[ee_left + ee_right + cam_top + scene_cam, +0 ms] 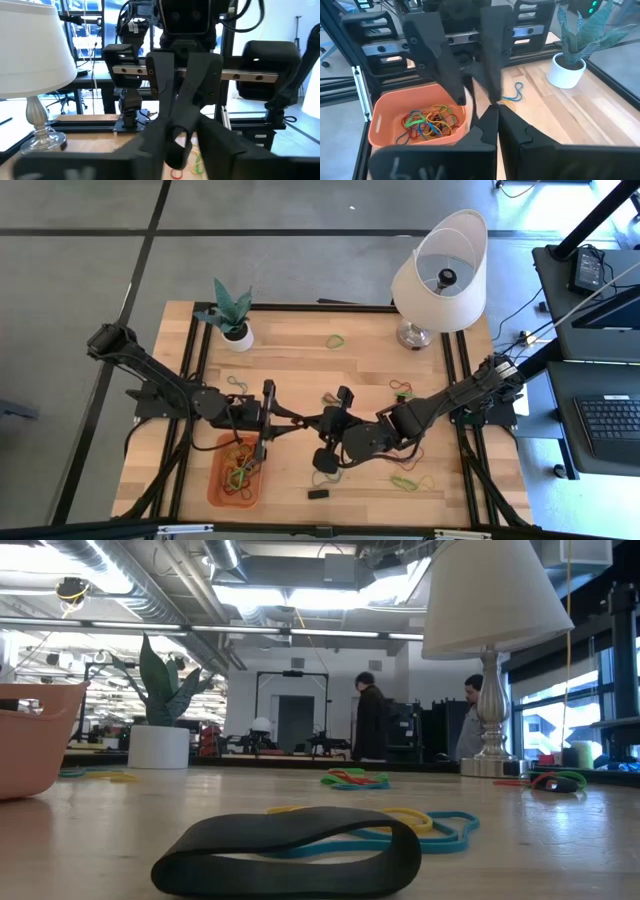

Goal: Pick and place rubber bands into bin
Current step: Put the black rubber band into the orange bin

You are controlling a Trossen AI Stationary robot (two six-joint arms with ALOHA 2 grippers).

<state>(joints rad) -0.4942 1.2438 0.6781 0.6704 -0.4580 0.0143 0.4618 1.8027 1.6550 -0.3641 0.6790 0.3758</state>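
Observation:
The orange bin (216,485) lies at the near left of the table and holds several coloured rubber bands (427,124). More bands lie loose on the table (336,340), (403,389), (410,480). A dark band (290,852) lies close to the low camera. My left gripper (290,418) and my right gripper (308,421) meet tip to tip above the table, just right of the bin's far end. The left gripper (477,99) is open. The right gripper (497,107) is shut, its tips between the left fingers. A thin dark strand (470,102) shows beside the tips. My right gripper's shut tips stand between my left gripper's open fingers (492,75). I cannot tell whether either gripper touches a band or the other gripper, since the fingers hide that place.
A white pot with a green plant (236,332) stands at the far left, and a lamp (438,270) at the far right. A small black rubber band sits near the front edge. People stand in the room behind (372,720).

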